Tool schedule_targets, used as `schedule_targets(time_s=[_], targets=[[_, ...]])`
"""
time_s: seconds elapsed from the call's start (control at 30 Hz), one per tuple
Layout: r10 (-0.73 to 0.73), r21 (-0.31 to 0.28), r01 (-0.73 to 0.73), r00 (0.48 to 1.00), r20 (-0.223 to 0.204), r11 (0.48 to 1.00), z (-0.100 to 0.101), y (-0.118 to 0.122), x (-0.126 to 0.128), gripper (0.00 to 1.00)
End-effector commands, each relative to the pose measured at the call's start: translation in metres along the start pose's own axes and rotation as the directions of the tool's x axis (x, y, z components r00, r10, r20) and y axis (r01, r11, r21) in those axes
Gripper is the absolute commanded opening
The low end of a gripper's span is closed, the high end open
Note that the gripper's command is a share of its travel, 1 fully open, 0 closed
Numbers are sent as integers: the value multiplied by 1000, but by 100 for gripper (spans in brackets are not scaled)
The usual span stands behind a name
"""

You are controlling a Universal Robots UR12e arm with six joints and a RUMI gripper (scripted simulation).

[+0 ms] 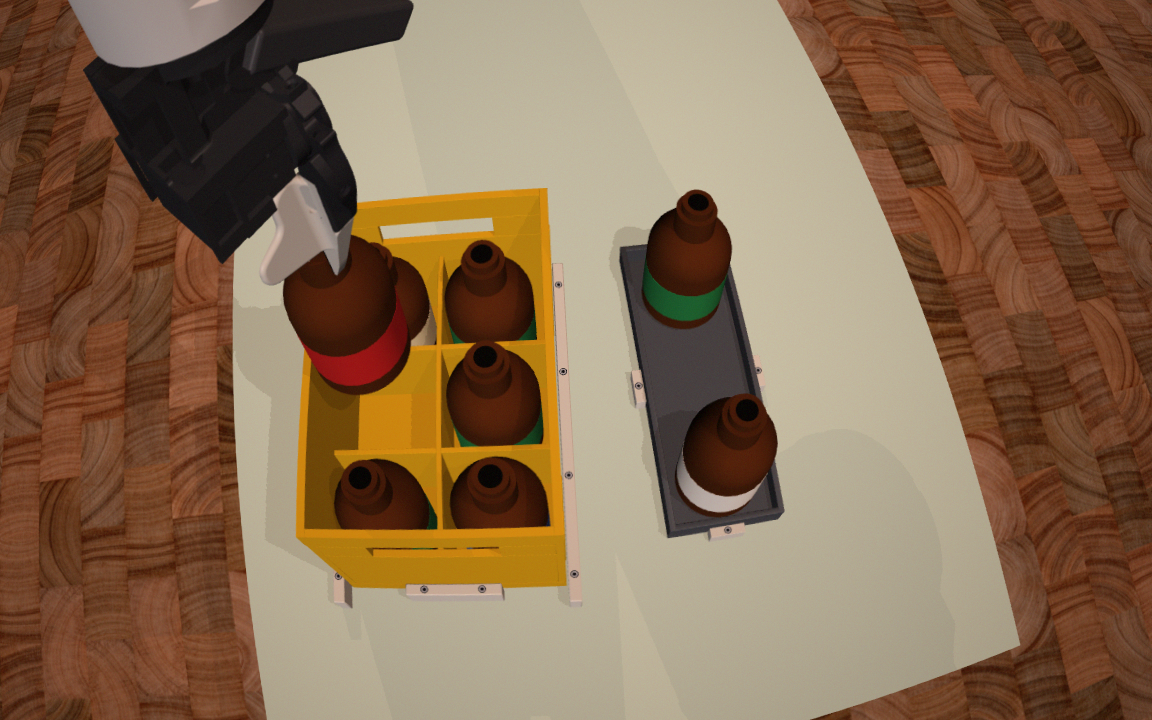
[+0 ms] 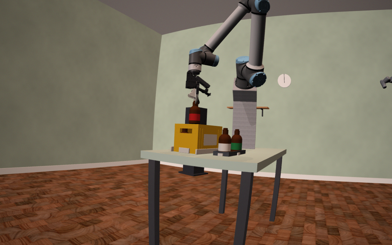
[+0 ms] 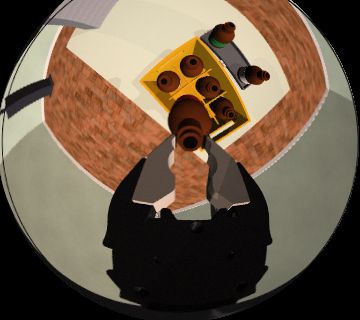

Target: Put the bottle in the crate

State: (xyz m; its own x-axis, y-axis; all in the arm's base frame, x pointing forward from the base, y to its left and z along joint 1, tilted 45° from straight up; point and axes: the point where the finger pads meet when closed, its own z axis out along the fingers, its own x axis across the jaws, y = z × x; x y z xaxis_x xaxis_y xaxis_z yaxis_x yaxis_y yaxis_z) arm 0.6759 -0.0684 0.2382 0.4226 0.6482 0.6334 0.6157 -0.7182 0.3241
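My gripper (image 1: 316, 259) (image 2: 196, 100) (image 3: 189, 135) is shut on the neck of a brown bottle with a red label (image 1: 359, 351) (image 2: 194, 116) (image 3: 190, 114). The bottle hangs upright above the yellow crate (image 1: 437, 559) (image 2: 186, 141) (image 3: 172, 61), its base near the height of the crate's rim. In the top view it covers part of the left column. The empty slot (image 1: 396, 420) is the middle one of the left column, between bottles in the slots before and behind it. The dark tray (image 1: 696, 358) (image 2: 229, 153) (image 3: 231, 57) stands right of the crate; its middle is bare.
A green-labelled bottle (image 1: 686, 291) (image 2: 236, 146) (image 3: 220, 40) and a white-labelled bottle (image 1: 714, 488) (image 2: 224, 147) (image 3: 254, 75) stand upright at the tray's two ends. Several bottles fill the other crate slots. Low pale strips (image 1: 568, 474) (image 1: 455, 591) line the crate's sides.
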Motion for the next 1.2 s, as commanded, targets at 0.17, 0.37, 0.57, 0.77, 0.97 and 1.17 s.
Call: schedule_targets(time_s=[0.17, 0.37, 0.57, 0.77, 0.97, 1.17], targets=[[-1, -1, 1, 1000, 0, 1000, 9, 1, 0, 0], [-1, -1, 1, 1000, 0, 1000, 14, 1, 0, 0], [-1, -1, 1, 1000, 0, 1000, 21, 1, 0, 0], [-1, -1, 1, 1000, 0, 1000, 27, 1, 0, 0], [-1, -1, 1, 1000, 0, 1000, 30, 1, 0, 0], [-1, -1, 1, 1000, 0, 1000, 32, 1, 0, 0]])
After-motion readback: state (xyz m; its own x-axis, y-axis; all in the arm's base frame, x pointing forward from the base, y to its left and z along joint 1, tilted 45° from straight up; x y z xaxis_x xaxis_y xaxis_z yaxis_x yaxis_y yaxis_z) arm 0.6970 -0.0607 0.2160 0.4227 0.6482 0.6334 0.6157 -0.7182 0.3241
